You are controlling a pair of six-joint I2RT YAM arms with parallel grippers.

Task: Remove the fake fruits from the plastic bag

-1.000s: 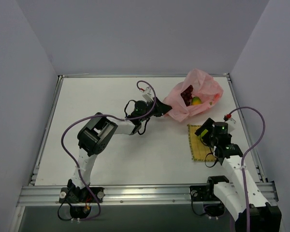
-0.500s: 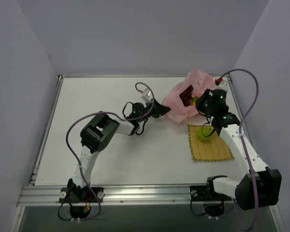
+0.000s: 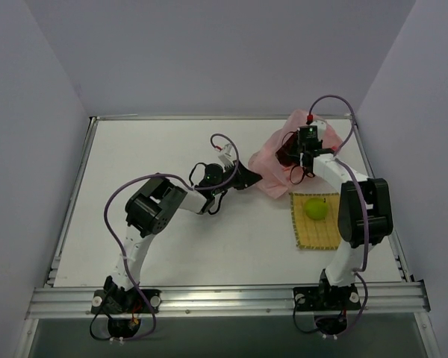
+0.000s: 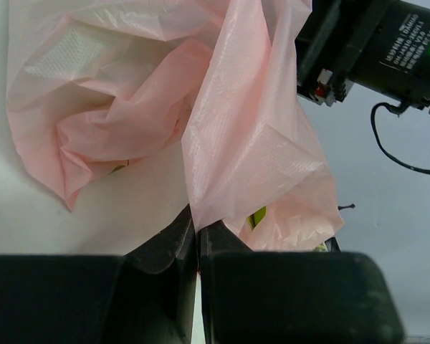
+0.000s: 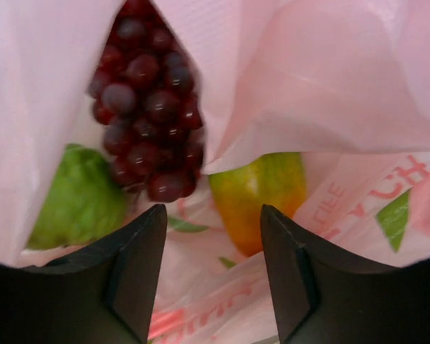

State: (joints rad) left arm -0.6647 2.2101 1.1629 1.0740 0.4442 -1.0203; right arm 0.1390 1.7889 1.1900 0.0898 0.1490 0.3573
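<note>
1. Bag [image 3: 269, 162] lies at the far right of the table [image 3: 172, 239], just beyond the mat [image 3: 336, 239].
2. Left gripper [image 4: 198, 233]: jaws together, clamped on the film at the bag's left edge.
3. Right gripper [image 5: 213, 222] is in the bag mouth, jaws apart, apparently gripping nothing.
4. In the bag: grapes [image 5: 147, 107], mango [image 5: 261, 197] to their right, green ball [image 5: 79, 201] to their left, partly behind film.
5. Apple [image 3: 316, 208] is out, on the mat.

— How many fruits do we count?
— We count 4, 1 of each kind: 1 green apple [image 3: 316, 208], 1 grape bunch [image 5: 147, 122], 1 mango [image 5: 261, 197], 1 bumpy green ball [image 5: 79, 204].
— And the rest?
— We see 1 pink bag [image 3: 284, 160] and 1 yellow mat [image 3: 336, 235].
</note>
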